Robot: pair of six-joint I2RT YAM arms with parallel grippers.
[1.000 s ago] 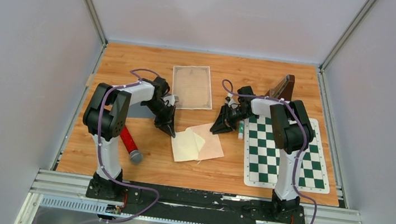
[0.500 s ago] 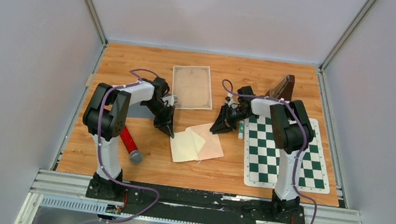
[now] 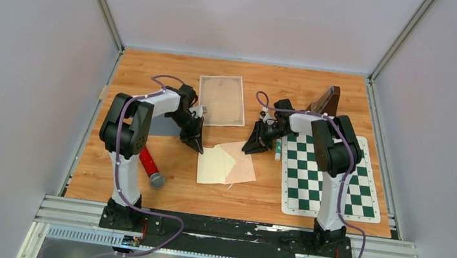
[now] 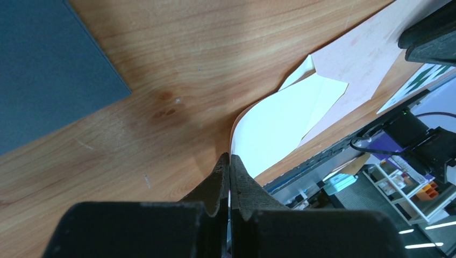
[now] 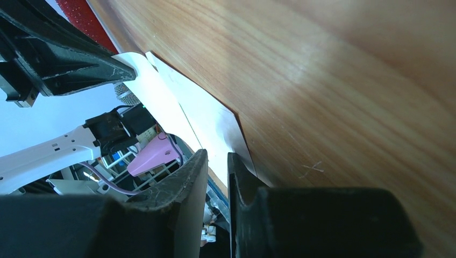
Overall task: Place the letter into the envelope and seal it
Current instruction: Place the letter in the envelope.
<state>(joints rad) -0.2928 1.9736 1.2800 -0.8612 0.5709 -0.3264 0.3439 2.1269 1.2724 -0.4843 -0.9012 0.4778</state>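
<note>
A cream letter (image 3: 215,166) lies partly over a pink envelope (image 3: 243,160) on the wooden table. My left gripper (image 3: 197,143) is shut on the letter's far left corner. In the left wrist view the sheet (image 4: 279,123) curves up into the closed tips of the left gripper (image 4: 230,158), with the envelope (image 4: 360,54) beyond. My right gripper (image 3: 250,147) sits at the envelope's far right corner. In the right wrist view its jaws (image 5: 218,156) stand a narrow gap apart, with the paper's edge (image 5: 215,118) running toward the gap.
A beige mat (image 3: 221,99) lies at the back. A grey sheet (image 3: 162,126) and a red microphone (image 3: 150,167) lie to the left. A chessboard mat (image 3: 331,176), a small tube (image 3: 278,149) and a brown wooden stand (image 3: 326,101) are to the right.
My left gripper has moved slightly back, pulling the letter's edge with it. The right arm has not moved.
</note>
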